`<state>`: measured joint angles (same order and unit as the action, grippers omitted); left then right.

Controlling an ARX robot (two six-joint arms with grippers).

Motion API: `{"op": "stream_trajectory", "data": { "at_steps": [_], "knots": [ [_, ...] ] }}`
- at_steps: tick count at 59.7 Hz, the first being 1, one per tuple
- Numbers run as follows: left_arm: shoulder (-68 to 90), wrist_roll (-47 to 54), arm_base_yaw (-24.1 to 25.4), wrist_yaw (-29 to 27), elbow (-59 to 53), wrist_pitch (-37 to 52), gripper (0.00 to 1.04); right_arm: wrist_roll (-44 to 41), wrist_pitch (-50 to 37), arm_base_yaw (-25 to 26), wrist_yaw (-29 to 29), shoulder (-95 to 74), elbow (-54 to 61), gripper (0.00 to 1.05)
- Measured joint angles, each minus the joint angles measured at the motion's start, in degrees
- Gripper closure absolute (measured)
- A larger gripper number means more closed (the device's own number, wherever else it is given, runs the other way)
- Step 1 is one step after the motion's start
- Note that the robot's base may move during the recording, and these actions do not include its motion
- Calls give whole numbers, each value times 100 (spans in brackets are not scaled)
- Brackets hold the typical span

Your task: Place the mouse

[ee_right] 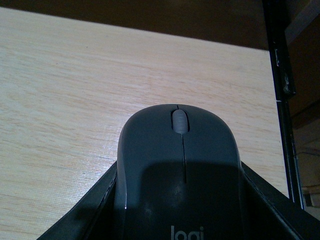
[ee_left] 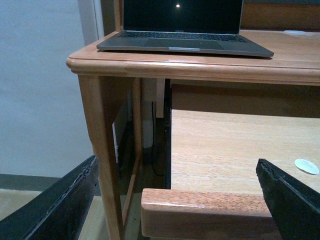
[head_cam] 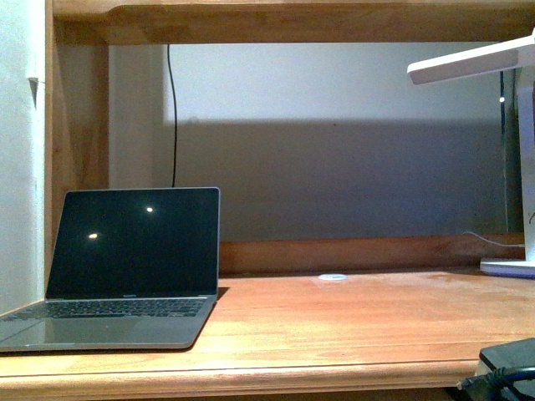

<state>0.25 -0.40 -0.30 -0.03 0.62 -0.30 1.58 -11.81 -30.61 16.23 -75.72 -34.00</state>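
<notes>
Inside right pincer [ee_right: 180, 212]: mouse [ee_right: 177, 160] dark grey, domed (pale "logi" mark).

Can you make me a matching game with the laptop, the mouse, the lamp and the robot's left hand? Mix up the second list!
Things:
1. laptop
2. mouse
3. lamp
4. left hand

Clues:
A. white
B. open, holding nothing
C. gripped by the right hand
D. lid up on the desk, screen dark

Pairs: 1-D, 2-C, 3-A, 4-B.
</notes>
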Motion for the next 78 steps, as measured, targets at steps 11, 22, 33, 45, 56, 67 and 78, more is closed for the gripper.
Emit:
{"op": "stream_trajectory", "data": {
  "at_steps": [11,22,33,45,56,67,78],
  "knots": [
    [0,0,0,0,0,0,8,-4,306,26,35,323,-280,48],
    [0,0,0,0,0,0,8,13,638,-111,273,472,-1021,48],
    [0,0,0,0,0,0,8,17,807,-431,492,-72,-2022,48],
    [0,0,0,0,0,0,8,42,1021,-684,741,-1143,-3226,48],
    [0,0,0,0,0,0,8,2,1255,-911,1082,-2234,-4457,48],
    [0,2,0,0,0,0,8,-212,1458,-1073,1478,-3289,-5733,48],
    [0,2,0,0,0,0,8,-415,1633,-1069,1637,-3998,-6603,48]
  ]
}}
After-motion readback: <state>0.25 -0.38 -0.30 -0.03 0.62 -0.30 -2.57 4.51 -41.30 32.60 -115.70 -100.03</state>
